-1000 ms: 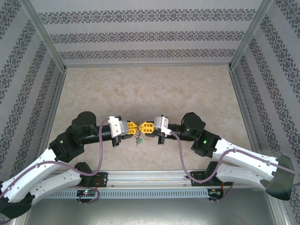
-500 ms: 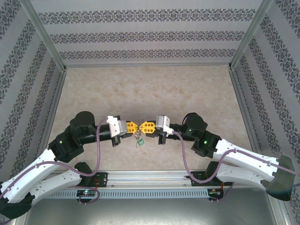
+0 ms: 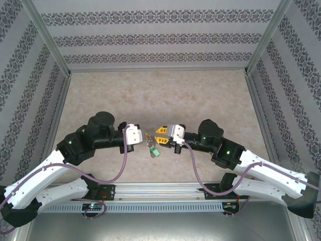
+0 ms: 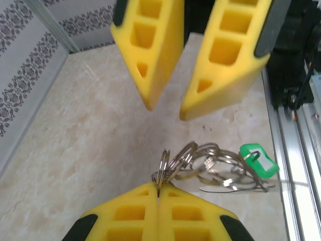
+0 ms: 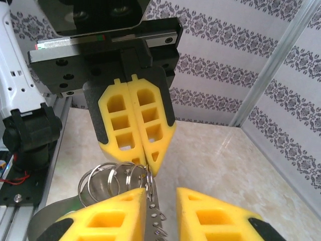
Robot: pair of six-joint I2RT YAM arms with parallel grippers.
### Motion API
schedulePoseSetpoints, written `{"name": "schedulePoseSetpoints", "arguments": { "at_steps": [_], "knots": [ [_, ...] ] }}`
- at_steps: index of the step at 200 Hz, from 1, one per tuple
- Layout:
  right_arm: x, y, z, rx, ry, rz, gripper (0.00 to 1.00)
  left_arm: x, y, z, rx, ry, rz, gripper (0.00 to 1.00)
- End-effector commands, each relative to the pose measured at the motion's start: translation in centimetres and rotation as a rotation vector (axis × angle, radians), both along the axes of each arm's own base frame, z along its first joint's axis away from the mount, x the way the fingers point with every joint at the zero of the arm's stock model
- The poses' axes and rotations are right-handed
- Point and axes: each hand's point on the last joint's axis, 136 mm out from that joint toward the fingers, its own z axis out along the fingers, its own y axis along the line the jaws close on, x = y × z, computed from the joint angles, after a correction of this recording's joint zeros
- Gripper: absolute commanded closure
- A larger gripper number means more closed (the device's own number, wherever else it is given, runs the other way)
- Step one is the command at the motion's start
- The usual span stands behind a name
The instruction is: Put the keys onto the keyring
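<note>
While left tool (image 4: 158, 187) pinches the silver-ringed grey keyring (image 4: 200, 163), right tool (image 4: 165, 113) hangs spread; mid-threading; next, probably: right must grip a ring.

White and black arms (image 3: 52, 175), yellow honeycombed gripper fingers (image 4: 150, 45), mauve cables (image 3: 193, 168), green status light (image 3: 227, 150)

Both my white-shelled arms fold in from the sides, left arm (image 3: 50, 175) and right arm (image 3: 271, 173), elbows bent outward, black wrists aimed at each other just ahead of my bases. My left gripper (image 4: 158, 187), a pair of blocky yellow plastic fingers, is pressed fully together, pads flat against each other. My right gripper (image 5: 161, 197), the same yellow pair, faces it almost tip to tip, its jaws parted with a clear gap between them.
</note>
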Motion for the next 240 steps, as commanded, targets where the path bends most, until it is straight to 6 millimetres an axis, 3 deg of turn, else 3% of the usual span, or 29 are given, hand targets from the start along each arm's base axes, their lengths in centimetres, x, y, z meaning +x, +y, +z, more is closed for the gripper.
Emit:
{"name": "schedulePoseSetpoints", "arguments": {
  "at_steps": [1,174,240],
  "knots": [
    [0.5,0.1,0.0,-0.049,-0.009,-0.023,0.77,0.1,0.9,0.3,0.073,-0.051,-0.007,1.0],
    [0.4,3.1,-1.7,-0.113,0.045,0.061,0.73,-0.3,0.4,-0.1,0.127,-0.058,-0.046,1.0],
    [-0.3,2.8,-1.8,-0.104,0.054,0.083,0.7,0.0,0.6,-0.5,0.151,-0.063,-0.034,1.0]
  ]
}}
